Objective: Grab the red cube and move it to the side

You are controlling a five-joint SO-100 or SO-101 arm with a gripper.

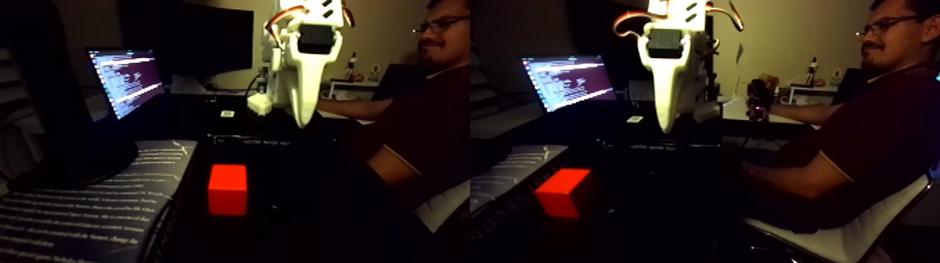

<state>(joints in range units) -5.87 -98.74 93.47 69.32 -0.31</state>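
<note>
Red cube sat on the dark tabletop, low in the left half of the side-by-side fixed view and again in the right half, turned so that a corner faced the camera there. Glowed bright orange-red against the black surface, untouched, with nothing resting on it. Just to its left in the left half lay a dark printed sheet covered in pale lines of text (too blurred to read), its edge close beside the cube but apart from it.

Above and behind the cube hung the white gripper, tip pointing down, well clear of the cube and slightly to its right in the left half. Looked like one tapering white blade from this angle; could not tell whether the fingers stood apart or together, since one hid the other. Carried nothing visible. Orange-and-white wires curled over the top of the wrist, where a black servo block was set into the white shell.

Farther back stood an open laptop with a lit screen showing rows of text, and behind it a large dark monitor. At the right of each half sat a person in a dark shirt, forearm stretched toward the table. Room dim, beige wall behind.
</note>
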